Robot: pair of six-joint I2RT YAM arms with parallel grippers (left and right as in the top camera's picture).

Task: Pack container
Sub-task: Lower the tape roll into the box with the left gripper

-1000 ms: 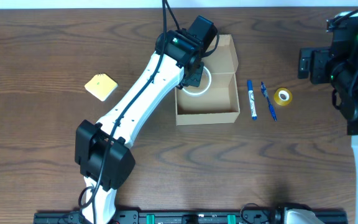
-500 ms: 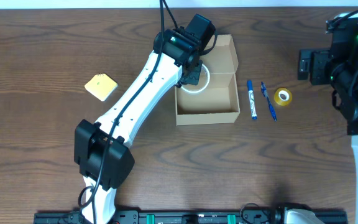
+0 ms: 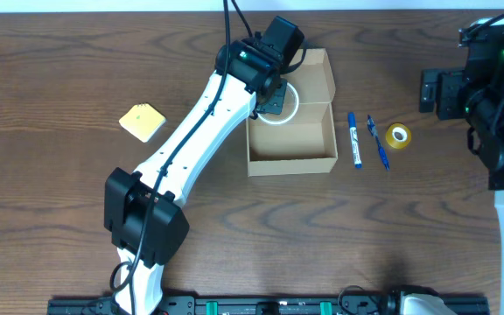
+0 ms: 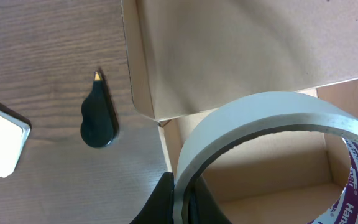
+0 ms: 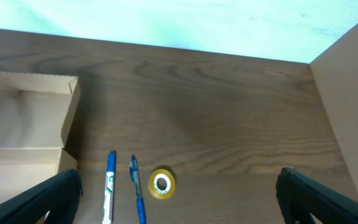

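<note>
The container (image 3: pixel 291 140) sits on the dark wooden surface (image 3: pixel 59 70) in the upper centre of the overhead frame. It is a tan cardboard box, and its lid flap is open and laid back toward the top edge of the picture. The left arm reaches up from the lower left of that frame to the box's upper left corner. The left tool (image 4: pixel 180 196) is clenched on a white tape roll (image 4: pixel 260 118), with its dark fingers (image 4: pixel 163 202) pinching the roll's wall from either side at the bottom of the left wrist view. The roll hangs over the line where the flap meets the box, part of it above the flap and part above the interior.

To the right of the container, apart from it, a blue marker (image 3: pixel 354 139) and a blue pen (image 3: pixel 378 143) lie side by side, and a small yellow tape roll (image 3: pixel 398 135) lies just beyond them. A yellow pad (image 3: pixel 141 122) lies well off to the left of the frame. In the left wrist view a small dark item (image 4: pixel 98 118) rests on the wood beside the flap, and I cannot tell what it is.

The right tool (image 5: pixel 180 175) is at the far right of the overhead frame, released, its jaws spread wide and gripping nothing
</note>
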